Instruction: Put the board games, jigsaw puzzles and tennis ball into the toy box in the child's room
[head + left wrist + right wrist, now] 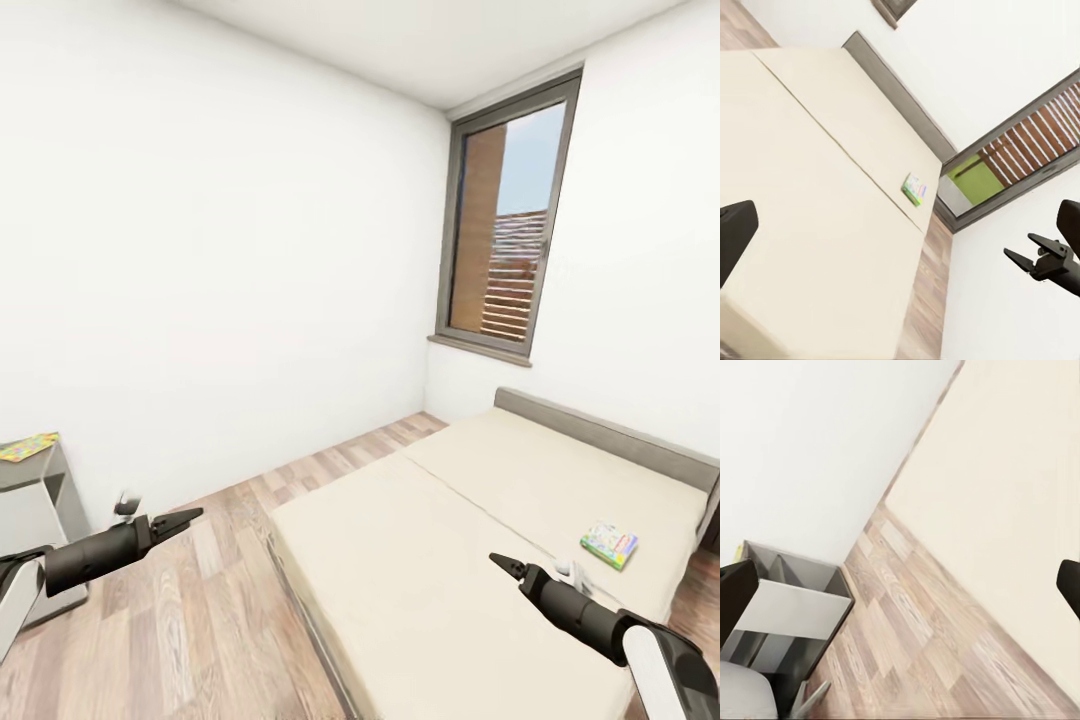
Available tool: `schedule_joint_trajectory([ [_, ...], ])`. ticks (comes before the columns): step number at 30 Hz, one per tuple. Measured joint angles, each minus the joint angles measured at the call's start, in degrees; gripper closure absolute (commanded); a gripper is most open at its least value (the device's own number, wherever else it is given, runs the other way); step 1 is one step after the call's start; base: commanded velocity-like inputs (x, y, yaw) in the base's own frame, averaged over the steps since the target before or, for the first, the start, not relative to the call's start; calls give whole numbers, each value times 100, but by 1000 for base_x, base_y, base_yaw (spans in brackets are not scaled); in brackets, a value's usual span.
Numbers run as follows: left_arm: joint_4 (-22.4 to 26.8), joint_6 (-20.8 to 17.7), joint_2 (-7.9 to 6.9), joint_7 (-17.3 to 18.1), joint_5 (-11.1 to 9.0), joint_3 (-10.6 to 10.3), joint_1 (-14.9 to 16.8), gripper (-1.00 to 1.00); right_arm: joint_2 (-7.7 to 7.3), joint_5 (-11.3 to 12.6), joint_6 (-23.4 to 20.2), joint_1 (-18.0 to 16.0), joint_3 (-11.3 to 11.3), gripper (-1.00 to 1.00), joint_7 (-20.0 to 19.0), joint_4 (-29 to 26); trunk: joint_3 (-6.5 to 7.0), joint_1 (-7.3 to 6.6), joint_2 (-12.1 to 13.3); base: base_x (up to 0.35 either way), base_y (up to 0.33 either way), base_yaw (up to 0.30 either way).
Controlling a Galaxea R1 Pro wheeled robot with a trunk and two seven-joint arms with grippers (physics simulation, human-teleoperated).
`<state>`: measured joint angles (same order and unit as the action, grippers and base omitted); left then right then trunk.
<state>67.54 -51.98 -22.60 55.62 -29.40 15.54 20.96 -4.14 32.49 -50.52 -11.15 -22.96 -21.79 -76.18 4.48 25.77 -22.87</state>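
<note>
1. Position: the robot stands on the wood floor (240, 560) at the bed's (450, 560) near corner, facing the white wall and a tall grey-framed window (505, 215).
2. Task item: one board game (609, 545) lies flat on the beige cover, near the bed's far edge by the headboard (600, 430) and close to its right side. The left wrist view shows the same box (913, 188) near that edge.
3. Second item: a multicoloured flat piece (28, 446) lies on a grey shelf unit (35, 500) at the frame's left; whether it is a puzzle or a game cannot be told.
4. Left hand (185, 519): empty, fingers wide open, held over the floor.
5. Right hand (505, 565): empty, tips wide apart, held above the bed, well short of the box.
6. Judgement: the step in hand is the approach to the box. The base should close along the bed's right side first, since reaching from here looks overstretched.
7. Advice: keep the right hand wide before descent, then take the box across one overhanging or lifted edge; a flat box on soft cover may resist a straight top grasp.
</note>
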Motion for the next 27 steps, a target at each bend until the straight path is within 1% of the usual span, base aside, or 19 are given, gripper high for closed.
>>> schedule_joint_trajectory([
  [12,0,3,0,-3,0,0,0,-100,0,-1,0,0,47,-100,2,0,0,-1,0,-16,0,291],
  [27,0,4,0,0,1,0,0,-100,0,-1,0,0,49,-100,2,0,0,0,1,-61,0,291],
])
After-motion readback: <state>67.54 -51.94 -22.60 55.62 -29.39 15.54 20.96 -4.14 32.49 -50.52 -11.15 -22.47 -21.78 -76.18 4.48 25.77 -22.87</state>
